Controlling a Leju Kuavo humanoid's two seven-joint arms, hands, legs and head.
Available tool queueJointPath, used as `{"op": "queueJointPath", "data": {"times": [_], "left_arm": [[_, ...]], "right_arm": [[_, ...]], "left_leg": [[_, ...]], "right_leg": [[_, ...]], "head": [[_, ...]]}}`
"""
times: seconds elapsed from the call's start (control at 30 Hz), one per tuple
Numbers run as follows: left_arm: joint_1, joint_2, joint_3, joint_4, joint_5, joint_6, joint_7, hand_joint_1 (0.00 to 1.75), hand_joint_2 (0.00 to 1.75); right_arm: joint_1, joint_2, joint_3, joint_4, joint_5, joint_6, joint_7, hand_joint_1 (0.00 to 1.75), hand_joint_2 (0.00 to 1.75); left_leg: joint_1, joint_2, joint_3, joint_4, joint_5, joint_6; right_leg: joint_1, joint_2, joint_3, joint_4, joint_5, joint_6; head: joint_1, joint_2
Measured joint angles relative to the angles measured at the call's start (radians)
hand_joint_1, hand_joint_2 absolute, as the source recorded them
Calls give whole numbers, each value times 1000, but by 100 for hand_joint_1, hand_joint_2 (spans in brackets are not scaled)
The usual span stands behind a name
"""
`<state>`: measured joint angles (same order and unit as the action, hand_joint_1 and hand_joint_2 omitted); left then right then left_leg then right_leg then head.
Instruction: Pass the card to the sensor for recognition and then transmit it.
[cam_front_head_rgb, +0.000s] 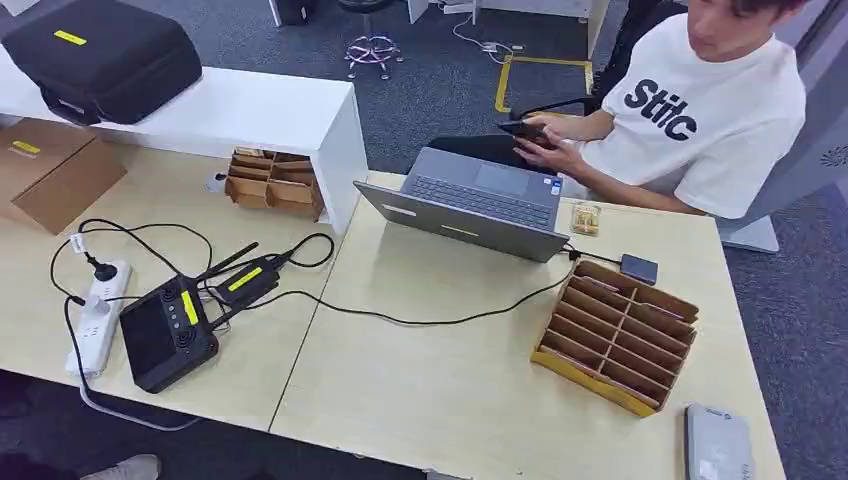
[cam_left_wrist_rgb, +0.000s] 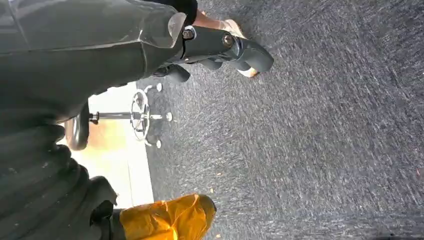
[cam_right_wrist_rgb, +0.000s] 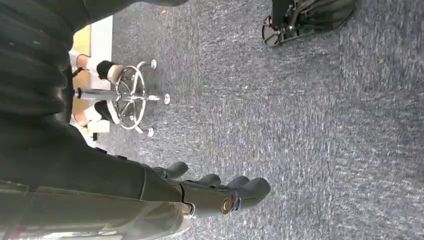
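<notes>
On the pale wooden counter (cam_front_head_rgb: 430, 390) a yellow-fronted wooden slotted card rack (cam_front_head_rgb: 614, 335) stands at the right, near the front edge. A small grey sensor box (cam_front_head_rgb: 639, 268) lies just beyond the rack's far corner, a black cable running to it. A grey laptop (cam_front_head_rgb: 470, 203) sits open at the far side, before a person in a white T-shirt (cam_front_head_rgb: 700, 110) who holds a dark flat device (cam_front_head_rgb: 527, 133). Whether any card sits in the rack's slots cannot be told. The left hand (cam_left_wrist_rgb: 220, 47) hangs over grey carpet (cam_left_wrist_rgb: 325, 140), fingers loosely extended and grasping nothing. The right hand (cam_right_wrist_rgb: 220, 192) likewise hangs above carpet, fingers apart and empty. A black controller (cam_front_head_rgb: 165, 335) and white power strip (cam_front_head_rgb: 98, 318) lie at the left.
</notes>
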<state>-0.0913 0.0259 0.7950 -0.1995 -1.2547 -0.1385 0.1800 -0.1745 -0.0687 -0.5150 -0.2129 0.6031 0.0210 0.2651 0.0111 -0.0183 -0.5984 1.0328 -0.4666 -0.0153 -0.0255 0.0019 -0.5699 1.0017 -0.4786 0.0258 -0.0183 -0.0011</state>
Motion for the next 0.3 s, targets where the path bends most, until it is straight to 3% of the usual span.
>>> {"op": "queueJointPath", "data": {"times": [0.13,0.23,0.3], "left_arm": [[1,0,-1,0,-2,-51,-7,0,175],[2,-1,0,0,0,47,-10,0,175],[-1,-1,-1,0,2,92,-16,0,175]], "right_arm": [[0,0,-4,0,18,39,12,0,175],[1,0,-26,0,-24,-63,12,0,175],[3,-2,-40,0,-27,-32,-4,0,175]], "left_leg": [[0,0,0,0,0,0],[0,0,0,0,0,0],[0,0,0,0,0,0]], "right_leg": [[0,0,0,0,0,0],[0,0,0,0,0,0],[0,0,0,0,0,0]], "head": [[0,0],[0,0],[0,0]]}}
